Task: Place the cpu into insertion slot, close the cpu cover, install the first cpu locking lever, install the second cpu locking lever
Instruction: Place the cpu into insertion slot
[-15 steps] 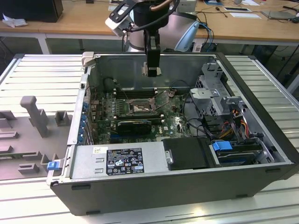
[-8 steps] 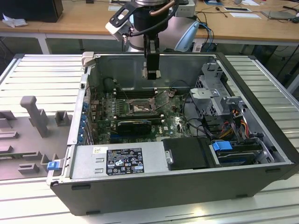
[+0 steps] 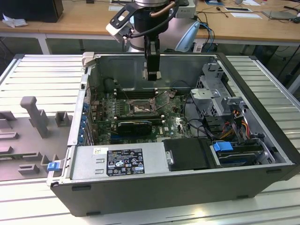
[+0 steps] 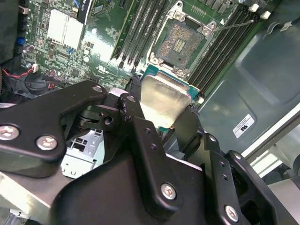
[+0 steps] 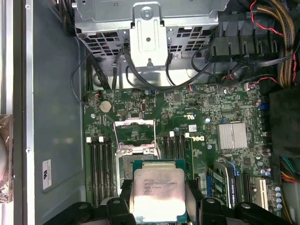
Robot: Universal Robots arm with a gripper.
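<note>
Robot arm at work over an opened desktop computer case point(image 3: 154, 194), which lies on its side on a ridged metal table point(image 3: 42, 70). In the upper centre of the exterior view the gripper point(image 3: 151, 72) hangs nose-down above the green motherboard point(image 3: 174, 121), clear of the board and over the rear part of the case. Both wrist views show its black fingers point(image 4: 136, 110) pressed against opposite edges of the cpu point(image 4: 164, 101), so the chip is clamped between them with its pale metal face towards the cameras and a green border showing round it. The chip is in the air and touches nothing on the board.

The insertion slot point(image 4: 180, 43) sits bare beyond the chip in the second wrist view, its brownish-gold centre exposed inside the shiny rim, apart from the cpu. In the exterior view the socket lies near the middle of the frame, below the gripper. The cpu cover point(image 5: 135, 123) appears lifted off the socket in the first wrist view, a thin metal frame with green board seen through its opening, just beyond the held chip. Long black memory slots point(image 4: 140, 28) run along both flanks of the socket.

A silver finned heatsink point(image 5: 232, 136) sits on the board well to one side. The grey power supply point(image 3: 117, 161) fills the near wall of the case in the lower centre of the exterior view. Grey fixtures point(image 3: 33, 117) stand on the table at the exterior view's left.
</note>
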